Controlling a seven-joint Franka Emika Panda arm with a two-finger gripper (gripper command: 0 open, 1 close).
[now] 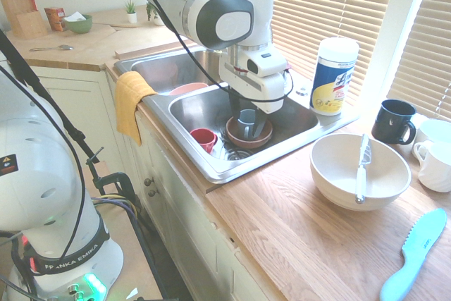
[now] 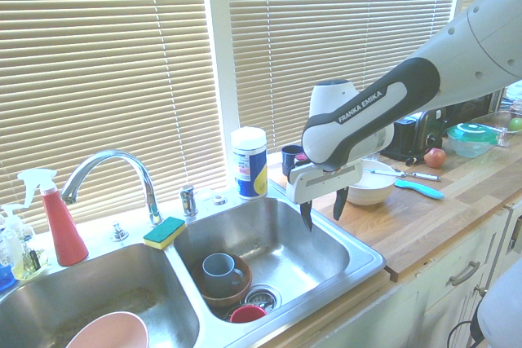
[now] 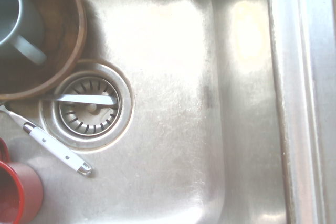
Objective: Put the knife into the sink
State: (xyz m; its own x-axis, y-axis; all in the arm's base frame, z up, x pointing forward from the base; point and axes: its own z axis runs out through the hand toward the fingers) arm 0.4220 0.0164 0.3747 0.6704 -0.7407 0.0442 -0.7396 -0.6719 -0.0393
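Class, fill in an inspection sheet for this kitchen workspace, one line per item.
Surface: wooden counter beside steel sink.
Job's things: knife lies across white bowl, not in sink.
Clutter: grey mug in brown bowl, red cup in basin; teal knife on counter; wipes tub behind sink.
Grippers: gripper open, empty, above the basin.
Cables: nothing seen on counter.
Surroundings: lowered blinds; yellow cloth over sink edge.

White glossy arm point(image 2: 457, 46), rounded segments, dark grey joint panels. "FRANKA EMIKA" lettering on grey band. Black cable along upper arm. Gripper point(image 2: 324, 209): white body, dark fingers point(image 2: 307, 216), possibly black.
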